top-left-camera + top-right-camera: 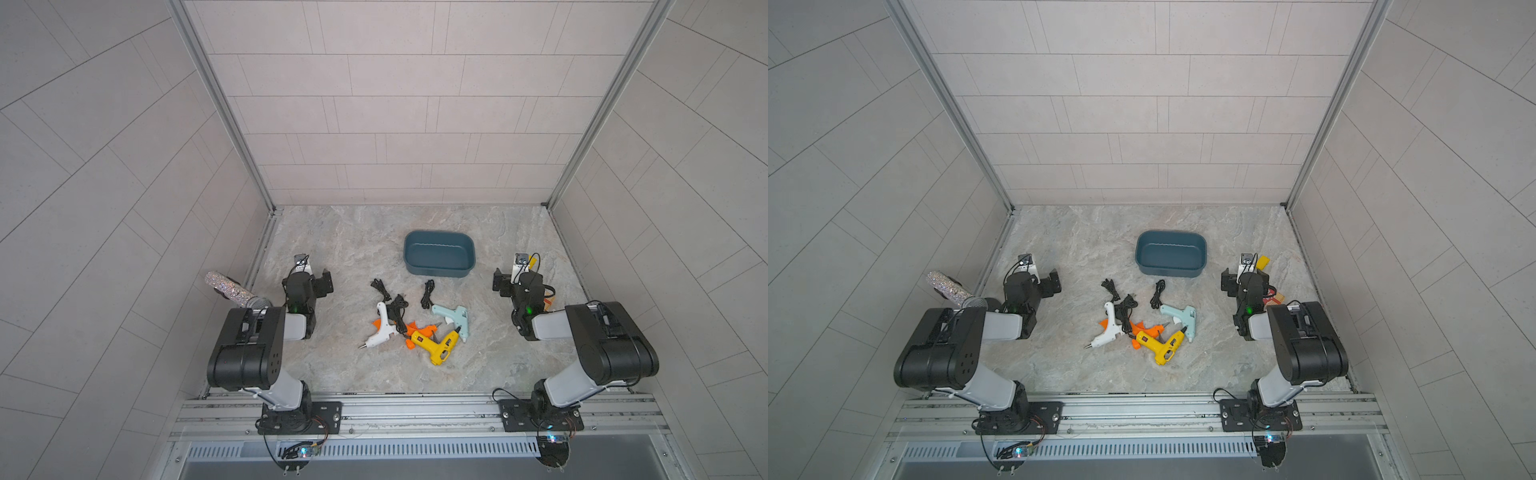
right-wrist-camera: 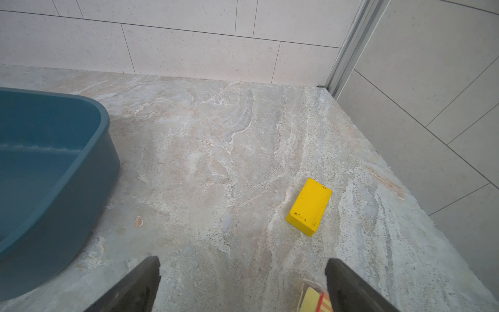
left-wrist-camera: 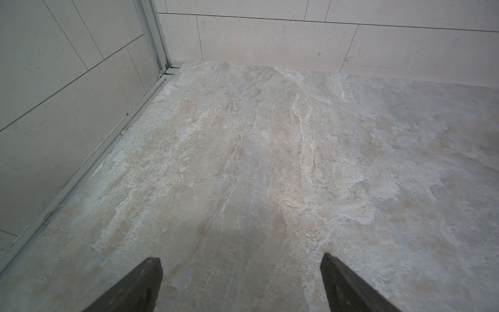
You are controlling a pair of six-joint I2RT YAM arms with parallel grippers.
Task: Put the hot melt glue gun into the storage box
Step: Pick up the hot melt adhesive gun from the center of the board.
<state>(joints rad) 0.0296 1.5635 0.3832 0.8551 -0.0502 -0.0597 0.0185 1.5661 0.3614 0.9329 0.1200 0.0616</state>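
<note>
Presently, pre-grasp step: left gripper [image 3: 240,270] and right gripper [image 2: 243,270] are spread and empty, white glue gun [image 1: 382,329], yellow glue gun [image 1: 434,347] and mint glue gun [image 1: 455,316] are heaped near the empty storage box [image 1: 436,269], one to be reached and pinched next.

**A:** What do the arms look like?

**B:** The left arm [image 1: 245,353] and right arm [image 1: 611,345] have bulky black joint housings joined by pale grey links.

**A:** Details?

**B:** Black base plates [image 1: 328,411] with screws, thin black cables [image 1: 269,448], and a green light [image 1: 294,308] near each wrist. The left end effector [image 3: 240,258] has dark tapered fingers [image 3: 135,286].
</note>
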